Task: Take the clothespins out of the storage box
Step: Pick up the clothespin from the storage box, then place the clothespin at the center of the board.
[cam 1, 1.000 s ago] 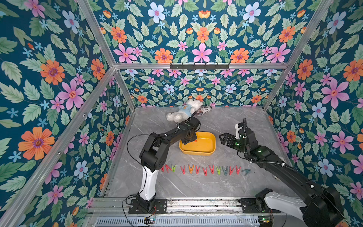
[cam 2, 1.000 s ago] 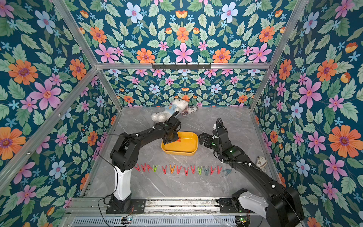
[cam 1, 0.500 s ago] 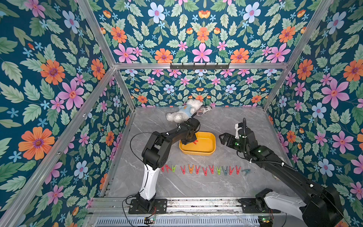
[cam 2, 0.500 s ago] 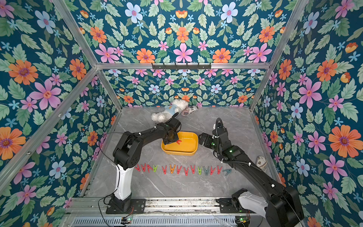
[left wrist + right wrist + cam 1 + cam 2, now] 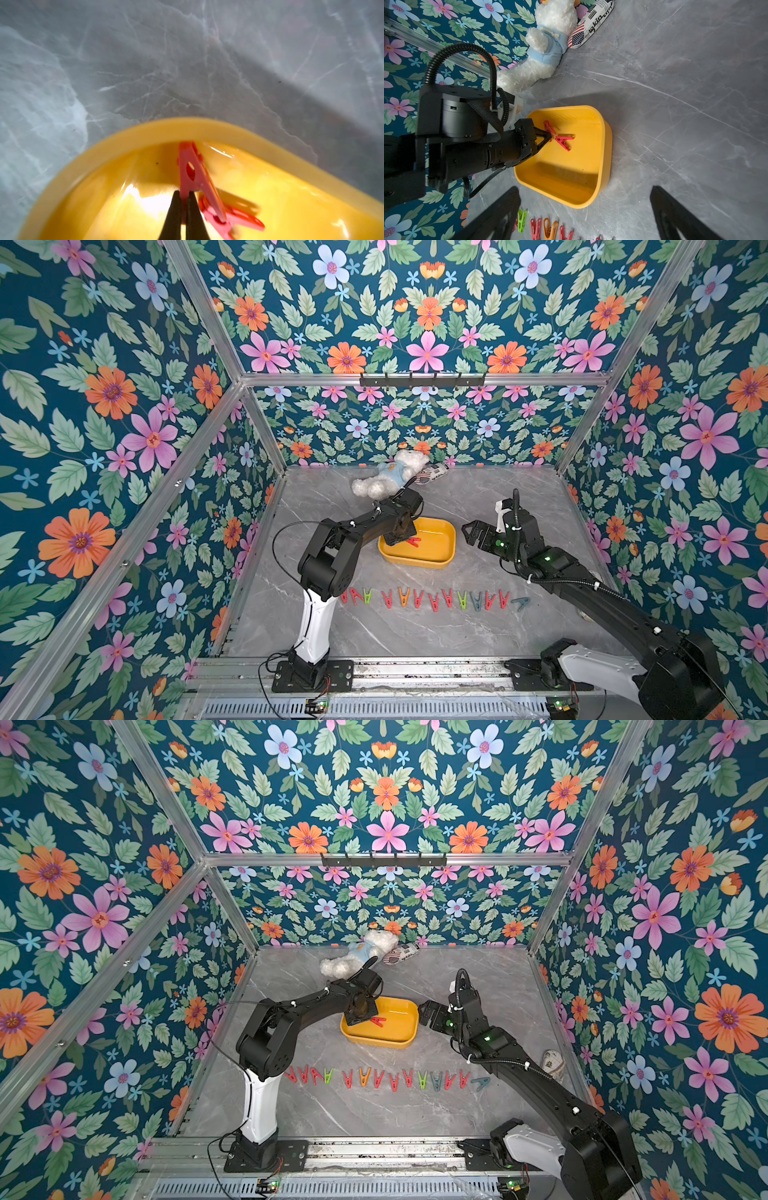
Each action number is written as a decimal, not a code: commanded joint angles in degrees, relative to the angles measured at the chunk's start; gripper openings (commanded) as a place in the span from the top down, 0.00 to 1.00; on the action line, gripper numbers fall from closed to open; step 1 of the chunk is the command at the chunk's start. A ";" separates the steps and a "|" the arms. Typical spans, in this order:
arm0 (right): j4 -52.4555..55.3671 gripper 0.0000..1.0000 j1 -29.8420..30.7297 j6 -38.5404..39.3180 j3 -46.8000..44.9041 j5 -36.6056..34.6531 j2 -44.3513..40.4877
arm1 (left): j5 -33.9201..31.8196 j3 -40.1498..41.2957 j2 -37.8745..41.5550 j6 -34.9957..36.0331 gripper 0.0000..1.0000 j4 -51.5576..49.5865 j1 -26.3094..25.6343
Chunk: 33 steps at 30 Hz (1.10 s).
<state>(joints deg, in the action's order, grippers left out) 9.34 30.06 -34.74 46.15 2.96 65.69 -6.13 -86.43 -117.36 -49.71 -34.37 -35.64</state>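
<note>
The yellow storage box (image 5: 440, 556) sits mid-table, seen in both top views. My left gripper (image 5: 182, 196) reaches into its far-left corner and is shut on the tail of a red clothespin (image 5: 192, 168), which stands up from the floor of the box (image 5: 280, 187). A second red clothespin (image 5: 234, 220) lies flat beside it, touching it. The right wrist view shows the same grip (image 5: 550, 136) and both clothespins (image 5: 563, 141). My right gripper (image 5: 473, 531) hovers open just right of the box, holding nothing. A row of several clothespins (image 5: 432, 599) lies on the table in front.
A white teddy bear (image 5: 390, 479) in a blue shirt and a printed pouch (image 5: 432, 472) lie at the back wall, just behind my left arm. A small patterned object (image 5: 552, 1063) rests by the right wall. Flowered walls close in three sides.
My left gripper has closed on the red clothespin in the box; half a second ago its fingers stood partly apart. Neither arm has shifted noticeably.
</note>
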 commanded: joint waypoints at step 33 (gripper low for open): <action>-14.82 0.01 13.31 3.10 11.61 6.23 18.80 | -4.33 30.78 36.33 -3.94 0.95 -6.86 11.65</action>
<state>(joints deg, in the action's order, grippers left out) -2.35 42.89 -32.69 56.55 7.68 83.05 -10.50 -57.84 -82.74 -52.38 -39.97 -25.63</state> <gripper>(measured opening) 0.993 0.077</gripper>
